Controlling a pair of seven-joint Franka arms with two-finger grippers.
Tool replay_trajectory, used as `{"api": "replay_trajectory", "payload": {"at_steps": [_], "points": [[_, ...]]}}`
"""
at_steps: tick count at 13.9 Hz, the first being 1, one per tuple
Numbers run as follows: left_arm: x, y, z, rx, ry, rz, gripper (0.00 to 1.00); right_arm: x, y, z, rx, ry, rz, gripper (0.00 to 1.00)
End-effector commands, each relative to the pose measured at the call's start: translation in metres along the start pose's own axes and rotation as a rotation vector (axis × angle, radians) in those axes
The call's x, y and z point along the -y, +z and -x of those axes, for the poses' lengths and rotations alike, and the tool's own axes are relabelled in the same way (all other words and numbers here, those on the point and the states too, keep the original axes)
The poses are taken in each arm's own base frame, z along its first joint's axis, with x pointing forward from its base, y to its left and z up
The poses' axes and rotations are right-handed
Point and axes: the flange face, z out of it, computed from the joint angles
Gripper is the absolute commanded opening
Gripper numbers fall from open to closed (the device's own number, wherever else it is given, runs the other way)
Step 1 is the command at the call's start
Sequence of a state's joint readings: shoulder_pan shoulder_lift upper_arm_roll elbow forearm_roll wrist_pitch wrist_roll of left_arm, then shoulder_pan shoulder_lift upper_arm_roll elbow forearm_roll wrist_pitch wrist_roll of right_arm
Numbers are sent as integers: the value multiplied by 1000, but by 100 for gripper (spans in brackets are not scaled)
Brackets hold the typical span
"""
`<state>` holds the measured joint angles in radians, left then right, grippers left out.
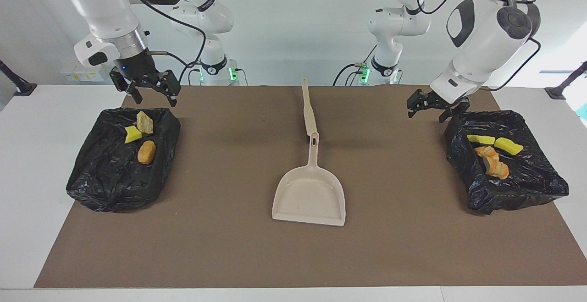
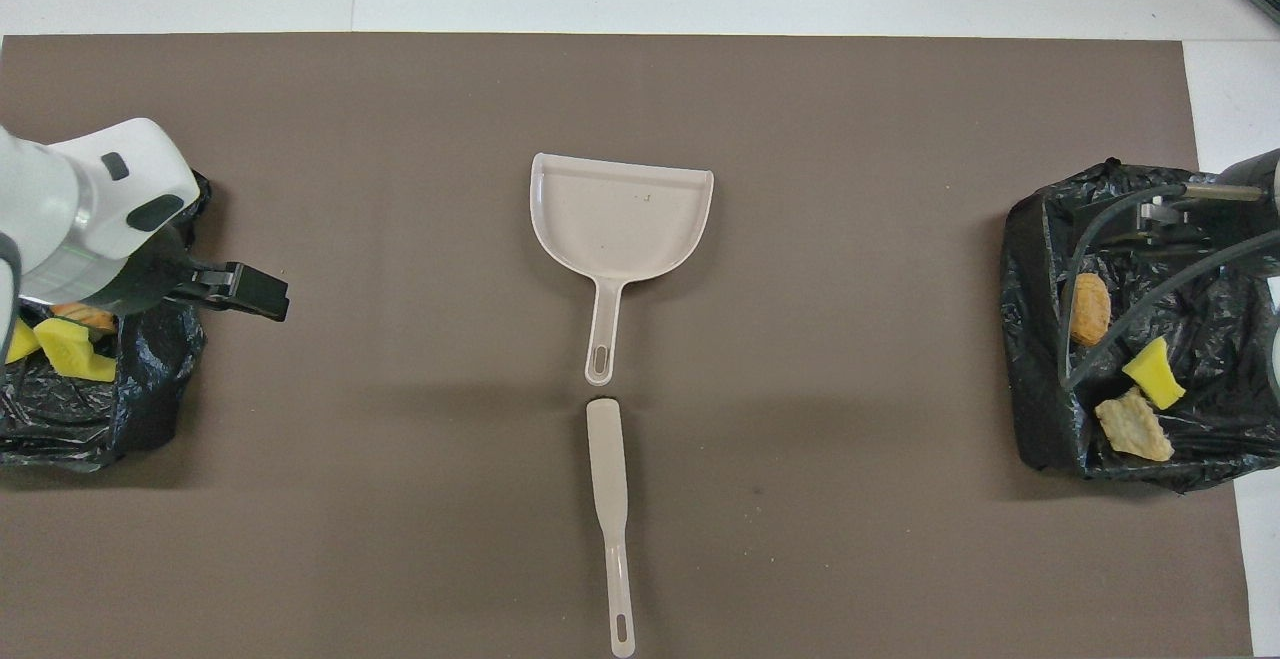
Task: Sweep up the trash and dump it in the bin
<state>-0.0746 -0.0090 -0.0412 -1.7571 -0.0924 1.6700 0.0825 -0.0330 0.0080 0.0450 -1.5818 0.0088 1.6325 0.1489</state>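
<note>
Trash lies in two black-bag-lined bins, one at each end of the table. In the bin at the right arm's end (image 1: 121,160): a pale tan stone-like piece (image 1: 145,122) nearest the robots, a bright yellow sponge chunk (image 1: 132,134) touching it, and an oval orange-brown bread-like lump (image 1: 146,151) just beside them, farther from the robots. In the bin at the left arm's end (image 1: 504,164): two yellow sponge chunks (image 1: 495,142) side by side, and orange, ridged bread-like pieces (image 1: 493,161) touching them, farther from the robots. The bag plastic is crumpled and glossy.

Right gripper (image 1: 149,89) hangs over its bin, jaws released, holding nothing. Left gripper (image 1: 435,107) hangs over the mat beside the middle of its bin's inner side – jaws likewise spread and empty.

Surface: a brown mat (image 1: 229,247) covers the middle of a white table (image 1: 27,164). At its centre a beige dustpan (image 1: 309,192) lies flat, its mouth away from the robots, its handle pointing toward them. A beige scraper (image 1: 308,107) lies in line with that handle, nearer the robots – the two ends nearly meet; contact cannot be judged.

Room: plain white wall; green lights show at both arm bases
</note>
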Motion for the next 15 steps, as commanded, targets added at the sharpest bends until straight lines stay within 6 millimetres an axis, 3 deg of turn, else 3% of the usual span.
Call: {"api": "replay_trajectory", "payload": {"at_steps": [1, 3, 8, 10, 13, 15], "points": [[11, -35, 25, -39, -12, -5, 100, -1, 0, 4, 1, 13, -10, 100], [24, -59, 41, -58, -37, -9, 100, -1, 0, 4, 1, 13, -10, 100], [12, -114, 68, 29, -19, -76, 100, -1, 0, 4, 3, 13, -10, 100], [14, -114, 72, 34, -24, -77, 100, -1, 0, 4, 3, 13, -10, 100], [19, -96, 71, 67, -32, -74, 100, -2, 0, 4, 3, 16, -10, 100], [23, -98, 70, 55, -41, -74, 100, -2, 0, 4, 3, 16, -10, 100]]}}
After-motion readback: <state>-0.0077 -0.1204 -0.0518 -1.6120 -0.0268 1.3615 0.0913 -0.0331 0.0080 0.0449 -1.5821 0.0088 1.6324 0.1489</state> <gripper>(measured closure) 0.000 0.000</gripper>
